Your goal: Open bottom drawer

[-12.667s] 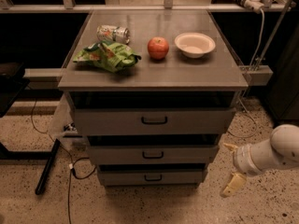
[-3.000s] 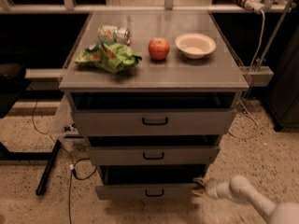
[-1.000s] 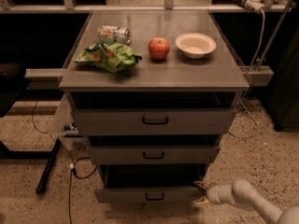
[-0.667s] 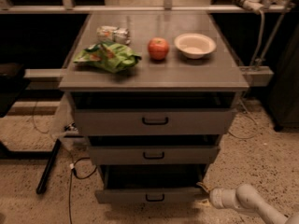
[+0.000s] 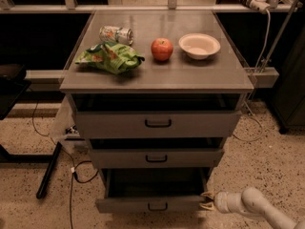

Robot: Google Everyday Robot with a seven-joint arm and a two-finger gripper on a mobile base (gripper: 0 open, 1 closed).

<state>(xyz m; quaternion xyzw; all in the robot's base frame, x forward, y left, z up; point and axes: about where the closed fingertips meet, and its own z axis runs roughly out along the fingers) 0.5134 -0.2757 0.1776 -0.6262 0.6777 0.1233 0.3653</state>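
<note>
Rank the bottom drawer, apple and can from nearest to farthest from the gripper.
The gripper sits low at the right.
1. bottom drawer, right beside it, lowest
2. apple, cabinet top centre
3. can, top, back left

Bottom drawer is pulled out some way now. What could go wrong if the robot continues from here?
1. The hand sits at the right end of the bottom drawer front, not at its centre handle. Pulling from there may skew the drawer and jam it.
2. A jerk could shake the cabinet. The can lying on its side and the apple on top might then roll.
</note>
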